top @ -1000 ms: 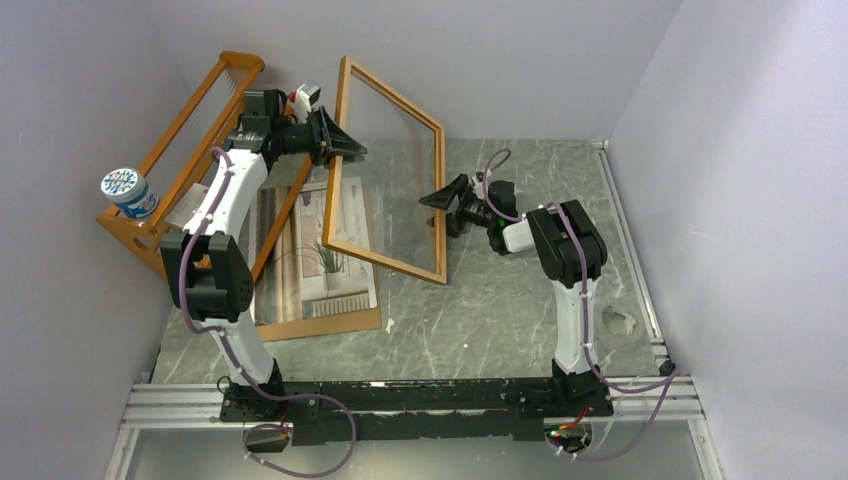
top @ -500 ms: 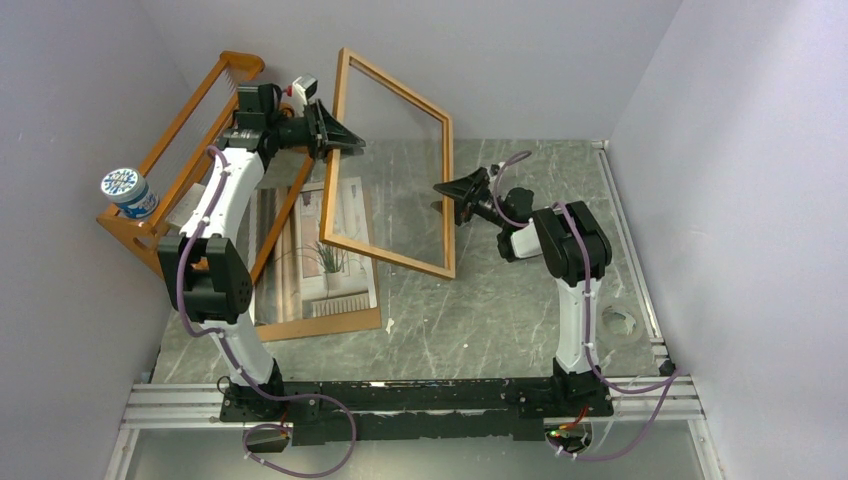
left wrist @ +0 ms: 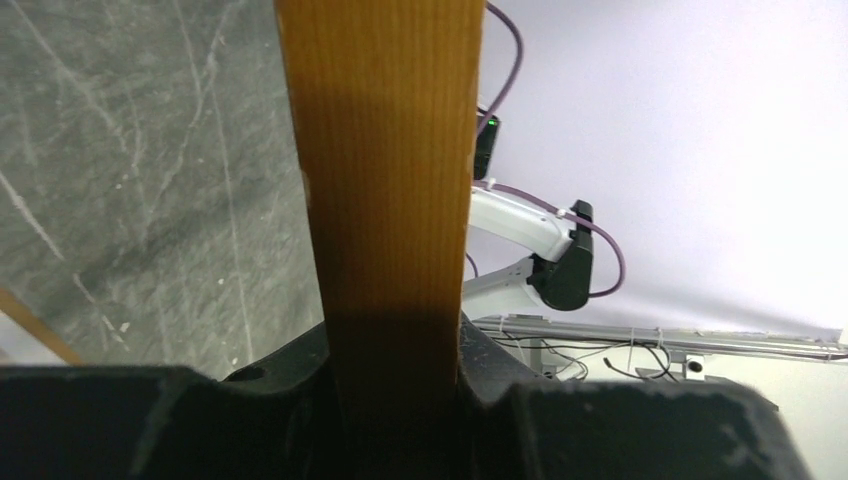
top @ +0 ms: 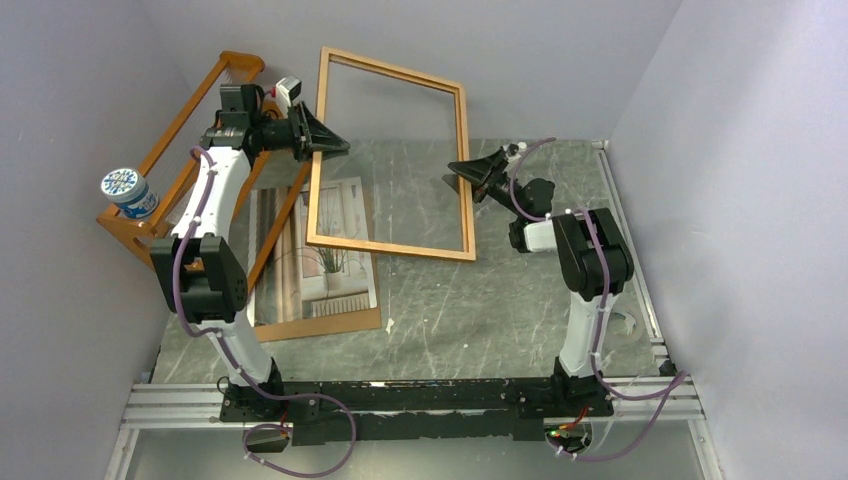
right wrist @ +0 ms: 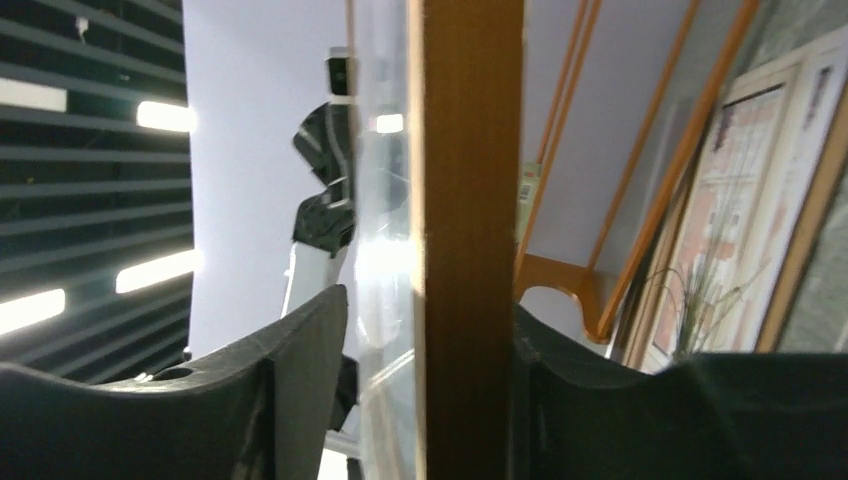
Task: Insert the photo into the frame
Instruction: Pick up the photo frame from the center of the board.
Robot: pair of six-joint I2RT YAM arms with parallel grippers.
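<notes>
The frame [top: 390, 249], thin orange-brown wood with a clear pane, hangs tilted in the air above the table's back half. My left gripper [top: 322, 140] is shut on its left rail, and the wood [left wrist: 385, 180] fills the gap between both pads. My right gripper [top: 468, 172] straddles the right rail [right wrist: 470, 250]. One finger touches the wood and the other stands a gap away past the pane, so it is open. The photo [top: 325, 255], a spiky plant by curtains, lies flat on a brown backing board [top: 330, 322] below the frame's left part. It also shows in the right wrist view [right wrist: 720, 260].
An orange wooden rack [top: 190, 110] leans along the left wall, with a blue-and-white can [top: 128, 192] on its near end. A pale ring [top: 628, 322] lies by the right arm's base. Grey walls close in the left, back and right.
Both arms have raised and swung the frame so it faces the camera more squarely. The right gripper moved up and right with the right rail, and its jaws narrowed around it.
</notes>
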